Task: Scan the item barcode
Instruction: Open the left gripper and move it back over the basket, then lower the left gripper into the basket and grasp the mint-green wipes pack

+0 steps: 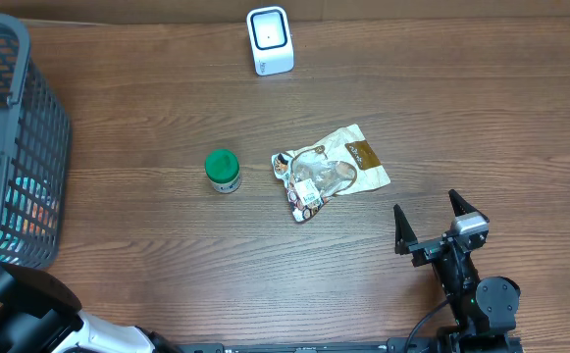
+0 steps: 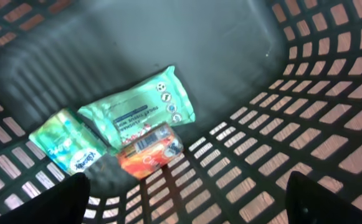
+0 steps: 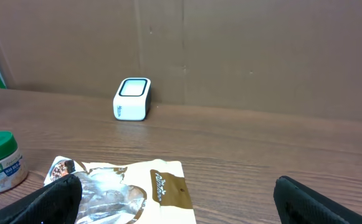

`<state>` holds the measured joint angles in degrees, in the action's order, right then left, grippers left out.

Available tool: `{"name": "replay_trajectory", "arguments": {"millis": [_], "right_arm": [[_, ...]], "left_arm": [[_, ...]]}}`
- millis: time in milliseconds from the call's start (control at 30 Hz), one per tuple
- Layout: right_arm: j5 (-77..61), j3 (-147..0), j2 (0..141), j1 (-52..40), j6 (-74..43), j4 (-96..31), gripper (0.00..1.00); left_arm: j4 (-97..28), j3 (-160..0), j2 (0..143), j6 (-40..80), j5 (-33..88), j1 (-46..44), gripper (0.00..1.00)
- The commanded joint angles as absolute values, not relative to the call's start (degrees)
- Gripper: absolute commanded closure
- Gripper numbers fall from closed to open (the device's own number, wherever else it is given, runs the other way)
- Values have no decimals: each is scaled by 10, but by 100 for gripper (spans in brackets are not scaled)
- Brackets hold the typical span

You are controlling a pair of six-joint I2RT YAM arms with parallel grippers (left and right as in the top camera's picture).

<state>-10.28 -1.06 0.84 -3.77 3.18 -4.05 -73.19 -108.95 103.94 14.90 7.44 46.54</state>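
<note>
Overhead: scanner [image 1: 270, 40] at 12 o'clock by the far edge; basket [image 1: 29, 147] at 9; jar [image 1: 223, 170] and snack pouch [image 1: 329, 172] centre. At 5, right gripper [image 1: 427, 204] gapes wide and empty, with open wood around it.

Left wrist: left gripper [image 2: 190, 186] is spread wide and empty inside the basket, above the orange box [image 2: 148, 150], the likely item. Walls crowd at 3.

Right wrist: nothing at the scanner. Pick and scan both remain.

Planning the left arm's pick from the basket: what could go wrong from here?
1. The orange box lies against the wipes pack, with the small green pack close by, so the open left gripper may pinch two items.
2. The basket wall is slotted; a finger could snag there.
3. The snack bag on the table is crumpled and glossy, so the scanner may misread it.
</note>
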Motion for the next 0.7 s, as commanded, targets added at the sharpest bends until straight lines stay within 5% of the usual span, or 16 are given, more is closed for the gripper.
{"name": "replay_trajectory", "arguments": {"millis": [0,167,300,667], "right_arm": [[-106,-4,2,-35,29,-37,0],[-106,-4,2,-35,29,-37,0],[-106,-4,2,-35,29,-37,0],[-106,-4,2,-35,29,-37,0]], "left_arm": [[-725,-1071,1039,155,70,465,16],[-728,-1068,1039,154,71,465,16],[-735,-1068,1039,155,104,465,1],[-813,-1068,1039,153,121,459,0]]}}
